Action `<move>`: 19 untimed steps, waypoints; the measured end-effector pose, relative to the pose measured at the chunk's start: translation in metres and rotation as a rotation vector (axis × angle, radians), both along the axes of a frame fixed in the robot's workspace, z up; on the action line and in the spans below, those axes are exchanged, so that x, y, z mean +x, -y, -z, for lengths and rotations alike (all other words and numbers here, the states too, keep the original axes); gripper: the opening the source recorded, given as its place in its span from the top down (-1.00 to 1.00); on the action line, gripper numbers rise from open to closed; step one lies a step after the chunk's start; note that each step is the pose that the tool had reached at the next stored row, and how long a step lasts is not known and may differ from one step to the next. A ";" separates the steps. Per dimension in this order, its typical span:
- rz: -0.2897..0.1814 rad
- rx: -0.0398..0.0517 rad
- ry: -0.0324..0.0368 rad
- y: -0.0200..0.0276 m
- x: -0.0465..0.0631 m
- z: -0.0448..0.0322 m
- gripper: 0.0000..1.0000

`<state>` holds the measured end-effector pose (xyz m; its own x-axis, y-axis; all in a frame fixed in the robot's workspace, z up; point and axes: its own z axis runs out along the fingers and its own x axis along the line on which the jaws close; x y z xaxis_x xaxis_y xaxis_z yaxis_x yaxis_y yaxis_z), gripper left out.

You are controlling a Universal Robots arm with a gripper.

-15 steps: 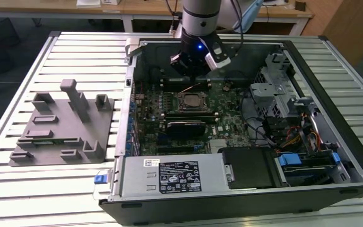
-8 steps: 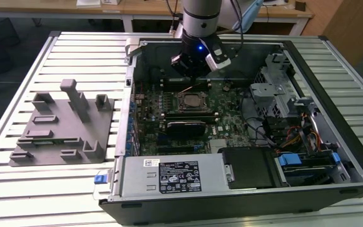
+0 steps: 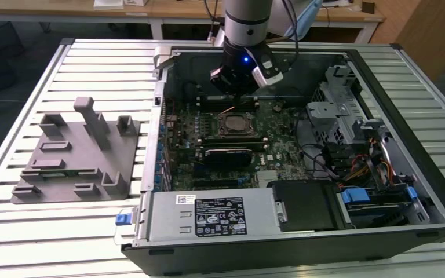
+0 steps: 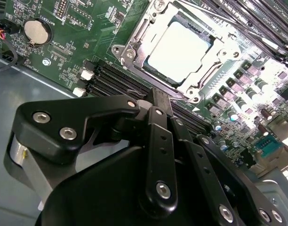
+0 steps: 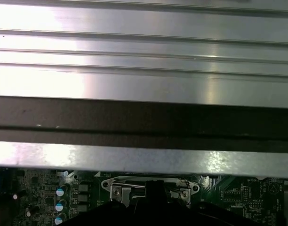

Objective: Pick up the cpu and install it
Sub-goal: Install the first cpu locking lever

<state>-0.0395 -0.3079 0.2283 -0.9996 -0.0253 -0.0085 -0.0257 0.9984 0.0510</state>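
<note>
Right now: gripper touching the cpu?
Apart. In the second wrist view the cpu sits in its socket frame, with the frame's edge and black memory slots between it and the gripper.

Ribbed metal table surface above a strip of green circuit board

A pale silver, ribbed aluminium table surface (image 5: 144,52) runs across in long parallel slats. Next to it lies a dark black band of case wall (image 5: 144,125), then a brighter grey metal edge strip (image 5: 134,159). Beyond that strip sits the green motherboard (image 5: 238,197), carrying small blue-topped cylindrical capacitors (image 5: 60,198) and a silver metal socket bracket (image 5: 148,187), partly covered by a black blurred shape (image 5: 153,214).
</note>
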 end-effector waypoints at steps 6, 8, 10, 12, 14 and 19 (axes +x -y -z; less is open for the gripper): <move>0.000 -0.0002 -0.0001 -0.0003 0.001 0.0007 0.79; 0.000 0.0002 0.0001 -0.0004 0.002 0.0014 0.79; 0.000 -0.0001 -0.0001 -0.0005 0.002 0.0020 0.79; 0.000 0.0000 0.0000 -0.0011 0.003 0.0028 0.79; 0.000 0.0000 0.0000 -0.0021 0.004 0.0036 0.79; 0.000 0.0000 0.0000 -0.0026 0.006 0.0061 0.79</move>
